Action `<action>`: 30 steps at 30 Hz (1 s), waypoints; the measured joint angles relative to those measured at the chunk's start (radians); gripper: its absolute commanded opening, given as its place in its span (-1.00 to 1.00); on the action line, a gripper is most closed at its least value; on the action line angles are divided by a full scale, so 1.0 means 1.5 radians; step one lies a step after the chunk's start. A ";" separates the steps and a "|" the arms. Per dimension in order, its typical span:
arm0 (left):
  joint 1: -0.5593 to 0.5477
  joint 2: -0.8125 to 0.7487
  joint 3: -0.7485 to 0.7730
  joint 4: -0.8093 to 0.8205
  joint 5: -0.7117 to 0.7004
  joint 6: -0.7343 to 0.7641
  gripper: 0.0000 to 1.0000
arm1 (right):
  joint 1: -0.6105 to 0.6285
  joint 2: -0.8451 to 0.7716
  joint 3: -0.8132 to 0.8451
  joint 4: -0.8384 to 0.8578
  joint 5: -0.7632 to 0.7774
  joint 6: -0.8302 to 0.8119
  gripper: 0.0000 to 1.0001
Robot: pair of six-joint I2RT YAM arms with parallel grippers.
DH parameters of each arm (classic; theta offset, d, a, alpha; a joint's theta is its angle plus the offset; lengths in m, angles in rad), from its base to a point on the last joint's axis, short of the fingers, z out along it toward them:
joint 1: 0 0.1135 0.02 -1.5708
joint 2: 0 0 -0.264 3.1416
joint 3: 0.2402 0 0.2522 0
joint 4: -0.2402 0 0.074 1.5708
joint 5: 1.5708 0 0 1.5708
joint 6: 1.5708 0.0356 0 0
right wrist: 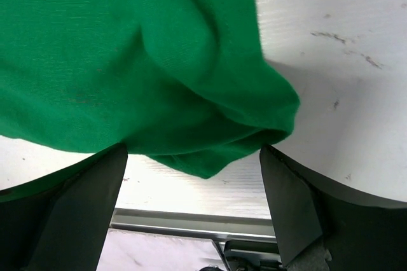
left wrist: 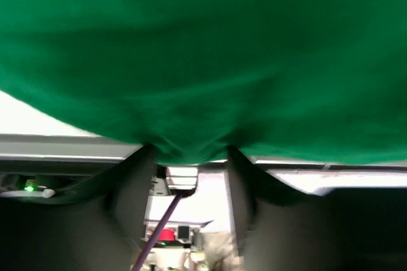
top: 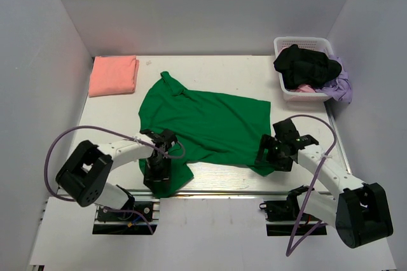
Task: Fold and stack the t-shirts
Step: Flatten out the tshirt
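The green t-shirt point(top: 210, 121) lies spread and rumpled across the middle of the table, collar end toward the far left. The salmon-pink t-shirt point(top: 114, 74) lies folded at the far left corner. My left gripper point(top: 157, 168) is at the shirt's near-left corner. In the left wrist view it point(left wrist: 187, 156) is closing on a pucker of green cloth point(left wrist: 203, 48). My right gripper point(top: 272, 155) is at the near-right corner. In the right wrist view it point(right wrist: 194, 163) is open, with a bunched corner of green cloth point(right wrist: 127, 48) between its fingers, not pinched.
A white basket point(top: 304, 41) at the far right holds a black garment point(top: 305, 64), and a lavender cloth point(top: 343, 86) hangs over its side. The table's metal front rail point(top: 216, 189) runs just under both grippers. White walls enclose the table.
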 measured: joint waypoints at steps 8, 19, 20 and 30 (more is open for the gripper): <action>-0.019 0.036 0.061 -0.011 -0.048 -0.009 -1.00 | 0.000 -0.018 -0.031 0.034 -0.032 -0.031 0.69; -0.019 -0.023 0.252 -0.056 -0.115 0.012 -1.00 | 0.002 -0.085 -0.054 0.045 -0.051 -0.045 0.58; -0.018 -0.038 0.278 -0.067 -0.127 0.015 -1.00 | 0.002 -0.084 -0.054 0.044 -0.051 -0.043 0.58; -0.014 -0.142 0.431 -0.034 -0.246 0.059 -1.00 | 0.002 -0.101 -0.054 -0.002 -0.032 0.012 0.58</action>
